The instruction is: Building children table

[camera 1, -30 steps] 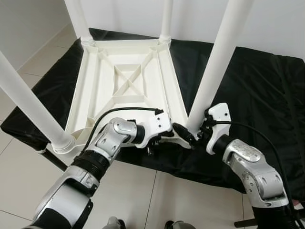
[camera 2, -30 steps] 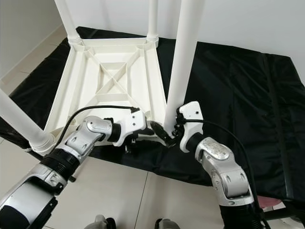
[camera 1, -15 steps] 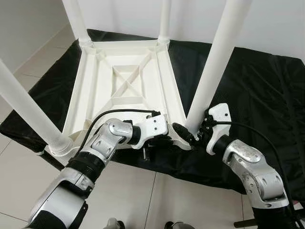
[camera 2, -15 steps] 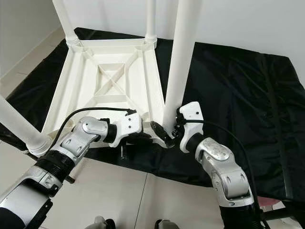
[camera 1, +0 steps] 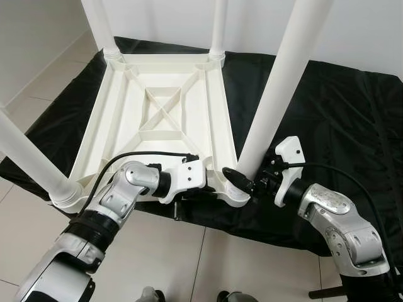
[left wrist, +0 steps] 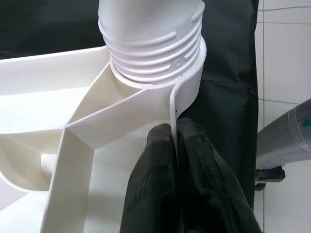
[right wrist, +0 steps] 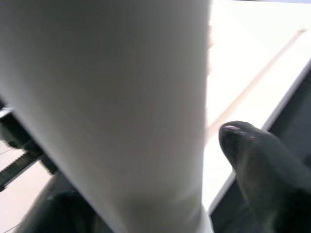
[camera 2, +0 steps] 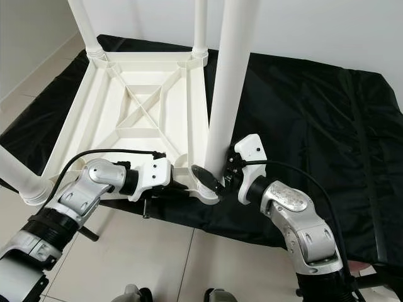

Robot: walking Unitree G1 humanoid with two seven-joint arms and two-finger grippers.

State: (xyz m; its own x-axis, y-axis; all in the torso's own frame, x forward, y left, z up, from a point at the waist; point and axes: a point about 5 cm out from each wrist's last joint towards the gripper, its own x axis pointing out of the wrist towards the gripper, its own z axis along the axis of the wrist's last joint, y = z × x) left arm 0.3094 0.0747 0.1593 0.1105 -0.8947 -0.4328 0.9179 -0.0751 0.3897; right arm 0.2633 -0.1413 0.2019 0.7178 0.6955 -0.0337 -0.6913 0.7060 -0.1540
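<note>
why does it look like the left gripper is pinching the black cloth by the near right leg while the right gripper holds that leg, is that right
Not the cloth. The left wrist view shows the left gripper pinching the white table frame's rim beside the leg socket. The right gripper is open around that leg, not holding it.

Upturned white table (camera 1: 165,119) with four upright legs blocking its corners, open ribbed middle between them, bare black cloth (camera 1: 340,119) free on the right

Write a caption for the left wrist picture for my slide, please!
Left gripper pinches the white table's thin rim just below the threaded leg sitting in its corner socket.
</note>
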